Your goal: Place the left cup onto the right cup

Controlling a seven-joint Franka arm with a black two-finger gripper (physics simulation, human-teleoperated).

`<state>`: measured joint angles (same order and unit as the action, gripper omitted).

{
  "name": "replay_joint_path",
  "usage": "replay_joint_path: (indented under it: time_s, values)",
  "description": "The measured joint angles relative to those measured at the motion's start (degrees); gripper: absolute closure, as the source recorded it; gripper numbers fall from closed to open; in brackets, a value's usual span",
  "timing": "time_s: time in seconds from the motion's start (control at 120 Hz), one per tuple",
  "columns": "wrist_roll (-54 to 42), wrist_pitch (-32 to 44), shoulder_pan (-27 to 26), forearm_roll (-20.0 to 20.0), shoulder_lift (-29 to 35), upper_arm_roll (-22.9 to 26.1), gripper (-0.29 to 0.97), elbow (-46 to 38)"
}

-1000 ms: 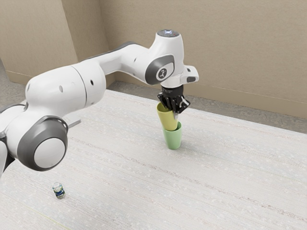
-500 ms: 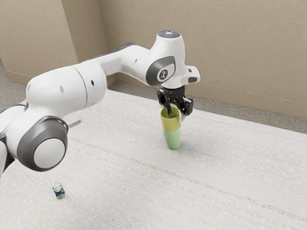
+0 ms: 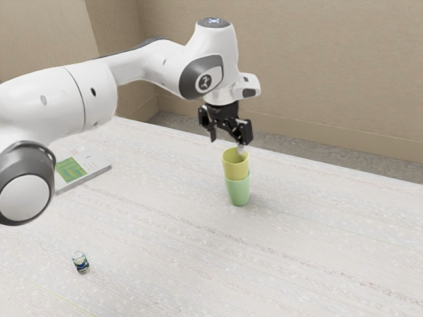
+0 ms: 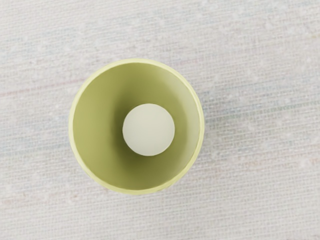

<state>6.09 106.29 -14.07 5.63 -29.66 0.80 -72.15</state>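
exterior view: the gripper [image 3: 227, 137] hangs just above the stacked cups with its fingers spread apart and nothing between them, so it is released. the yellow cup [image 3: 236, 165] sits upright, nested in the green cup [image 3: 238, 190], and the pair stands on the desk [image 3: 317, 238]. the placing looks done, judging from how the cups lie. well apart, toward the exterior view's left, are a book [image 3: 78, 168] and a small can [image 3: 80, 262]. in the wrist view the yellow cup [image 4: 136, 126] is right under the hand, mouth up, its pale bottom showing through the opening. both cups look like light, stiff, thin-walled plastic with smooth sides that may slip. if the top one needs moving, i'd pinch one wall at the rim, one finger inside and one outside, and lift straight up so the lower cup is not tipped
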Motion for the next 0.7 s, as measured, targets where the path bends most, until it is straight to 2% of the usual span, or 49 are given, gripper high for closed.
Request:
replay_joint_path:
  time_s: [0.25, 0.4, 0.7]
  values:
    - [-5.9, -0.9, 1.5, 0.5, 12.2, -0.4, 0.01, -13.7]
    - [-8.8, -2.1, 1.5, 1.5, 17.6, -0.4, 0.0, -16.8]
    - [-11.2, -4.6, 1.7, 1.1, 25.1, -0.4, 0.0, -21.2]
